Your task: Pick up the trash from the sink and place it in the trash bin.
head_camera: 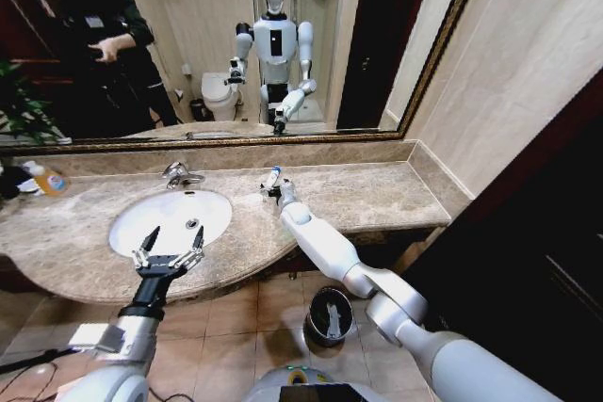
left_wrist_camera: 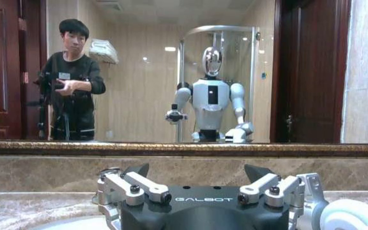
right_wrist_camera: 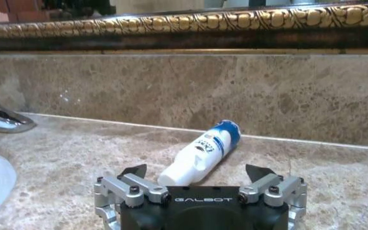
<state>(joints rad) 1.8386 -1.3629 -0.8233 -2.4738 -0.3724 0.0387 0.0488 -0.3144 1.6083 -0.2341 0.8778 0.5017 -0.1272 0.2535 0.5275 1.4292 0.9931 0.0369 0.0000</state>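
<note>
Reaching right gripper (right_wrist_camera: 195,175) | fingers apart (tube (right_wrist_camera: 200,153) between) | left gripper (head_camera: 169,249) spread above sink (head_camera: 132,209)

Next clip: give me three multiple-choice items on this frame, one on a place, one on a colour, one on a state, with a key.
1. Where does the white tube lie?
A. in the basin
B. on the marble counter beside the tap
C. in the bin

2. What colour is the tube's far end?
A. blue
B. red
C. green

3. How is the left claw?
A. shut on a packet
B. open over the sink's near rim
C. inside the trash bin

Key: B, it rests on the counter before the right claw; A, blue end; B, fingers spread, holding nothing.
</note>
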